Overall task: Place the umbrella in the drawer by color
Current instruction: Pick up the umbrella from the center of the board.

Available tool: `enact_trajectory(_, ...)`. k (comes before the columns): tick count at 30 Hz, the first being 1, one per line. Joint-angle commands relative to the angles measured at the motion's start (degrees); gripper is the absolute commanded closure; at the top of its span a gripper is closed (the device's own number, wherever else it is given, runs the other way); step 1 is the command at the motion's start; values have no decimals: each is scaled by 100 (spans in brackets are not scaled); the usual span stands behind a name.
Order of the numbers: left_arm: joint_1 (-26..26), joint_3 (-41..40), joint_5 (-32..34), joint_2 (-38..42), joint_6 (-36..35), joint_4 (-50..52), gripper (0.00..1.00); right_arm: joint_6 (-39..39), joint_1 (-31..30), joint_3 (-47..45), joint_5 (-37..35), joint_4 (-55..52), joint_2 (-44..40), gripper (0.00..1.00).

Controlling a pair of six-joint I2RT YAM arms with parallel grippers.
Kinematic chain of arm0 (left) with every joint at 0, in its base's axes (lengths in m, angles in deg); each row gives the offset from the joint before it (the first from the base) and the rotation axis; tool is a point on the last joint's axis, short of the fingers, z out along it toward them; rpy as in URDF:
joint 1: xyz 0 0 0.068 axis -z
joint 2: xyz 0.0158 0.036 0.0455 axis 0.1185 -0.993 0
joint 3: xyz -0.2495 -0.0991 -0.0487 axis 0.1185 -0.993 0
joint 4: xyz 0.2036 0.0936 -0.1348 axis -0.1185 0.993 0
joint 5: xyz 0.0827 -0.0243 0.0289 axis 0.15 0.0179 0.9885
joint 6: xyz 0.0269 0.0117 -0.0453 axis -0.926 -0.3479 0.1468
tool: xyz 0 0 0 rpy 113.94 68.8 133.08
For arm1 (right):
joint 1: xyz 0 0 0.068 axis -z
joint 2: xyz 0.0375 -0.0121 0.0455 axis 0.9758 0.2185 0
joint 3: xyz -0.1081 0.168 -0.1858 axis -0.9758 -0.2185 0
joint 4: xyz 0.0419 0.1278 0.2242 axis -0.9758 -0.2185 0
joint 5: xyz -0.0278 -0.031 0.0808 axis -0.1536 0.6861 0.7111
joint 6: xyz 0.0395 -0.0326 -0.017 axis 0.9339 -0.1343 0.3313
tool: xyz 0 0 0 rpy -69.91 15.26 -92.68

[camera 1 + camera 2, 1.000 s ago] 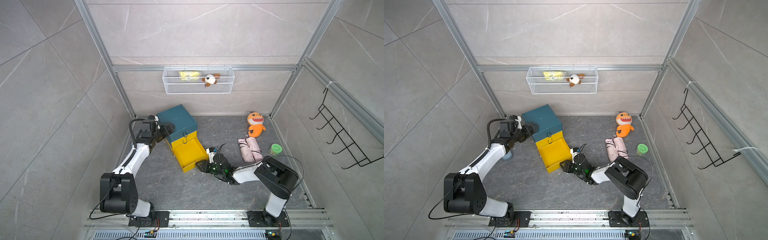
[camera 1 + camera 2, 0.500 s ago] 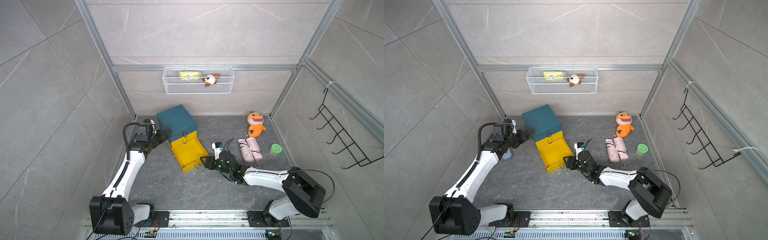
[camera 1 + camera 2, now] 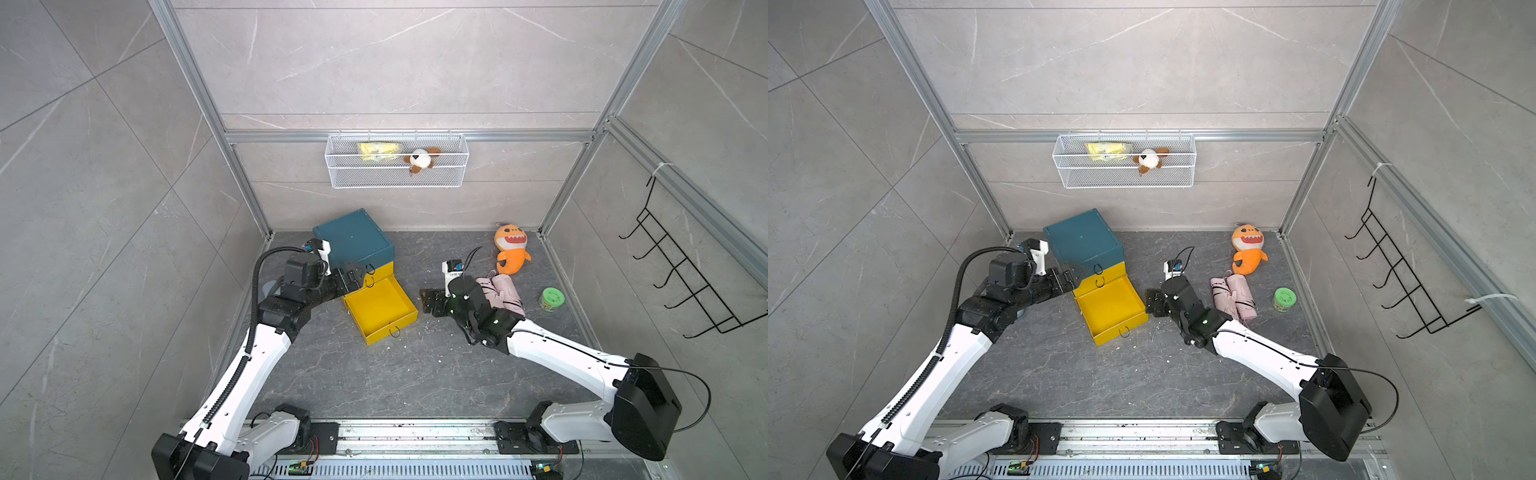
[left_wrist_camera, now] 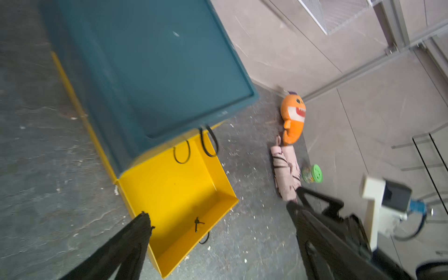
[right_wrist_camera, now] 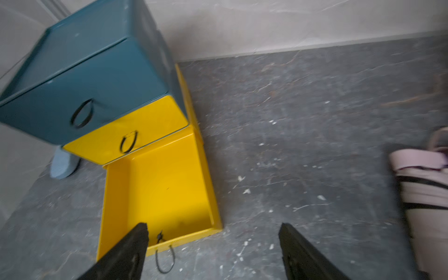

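The drawer unit (image 3: 1084,241) is a teal box with yellow drawers underneath. Its bottom yellow drawer (image 3: 1111,307) is pulled out, open and empty. Two folded pink umbrellas (image 3: 1233,295) lie flat, side by side and touching, well apart from the unit, out past the open drawer's side.

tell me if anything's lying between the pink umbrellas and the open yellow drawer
No object does. The floor between the pink umbrellas and the open yellow drawer is bare but for small white specks; only the right gripper itself hangs there, jaws open and empty.
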State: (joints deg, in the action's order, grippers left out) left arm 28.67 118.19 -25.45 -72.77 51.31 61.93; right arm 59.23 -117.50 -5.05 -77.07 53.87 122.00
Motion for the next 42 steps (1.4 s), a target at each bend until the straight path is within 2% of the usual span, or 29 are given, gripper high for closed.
enact_trajectory(1,568,161,108,-127,-381,-38,3,-326,392,466,-228,-1090,88,13)
enact_trajectory(6,1183,-43,68,-417,-415,-298,3,-367,1048,740,44,-1435,308,13)
enact_trajectory(18,2100,-137,-165,-1116,-469,-879,3,-472,2410,1081,208,-1904,1203,14)
enact_trajectory(29,2210,-224,-266,-1407,-420,-1144,3,-456,3114,1305,278,-1796,2231,15)
enact_trajectory(42,2208,-287,-222,-1493,-445,-1172,2,-420,3157,1672,526,-1858,2945,17)
